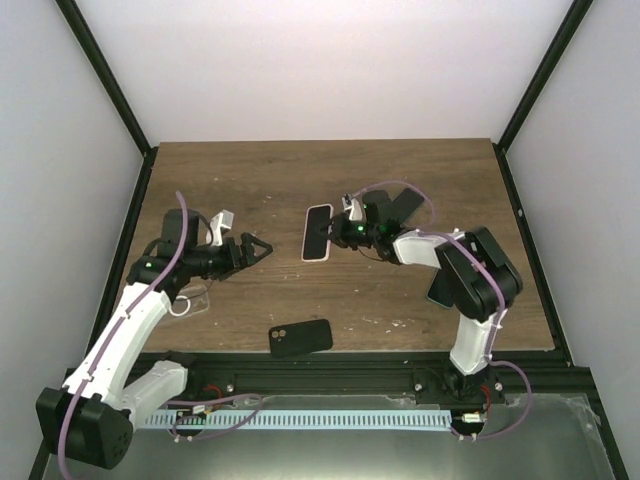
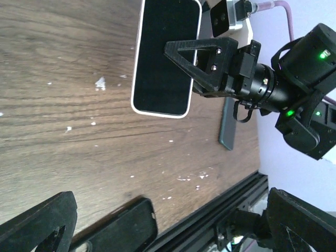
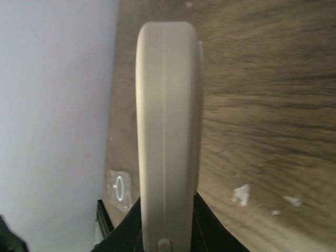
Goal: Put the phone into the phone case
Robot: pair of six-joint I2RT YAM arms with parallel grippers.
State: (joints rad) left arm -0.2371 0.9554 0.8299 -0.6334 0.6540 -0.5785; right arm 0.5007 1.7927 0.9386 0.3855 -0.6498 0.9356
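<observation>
Phone (image 1: 318, 232) — white-edged, screen dark — clamped in right jaws.

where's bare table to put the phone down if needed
The far strip of the table, beyond the phone, is bare across its width. A smaller bare patch lies between the phone and the black case. The left side is crowded: the left arm by a clear case.

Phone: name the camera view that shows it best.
Left wrist view: the phone shows most of its dark screen and white rim. The top view shows it small; the right wrist view shows only its pale edge.
</observation>
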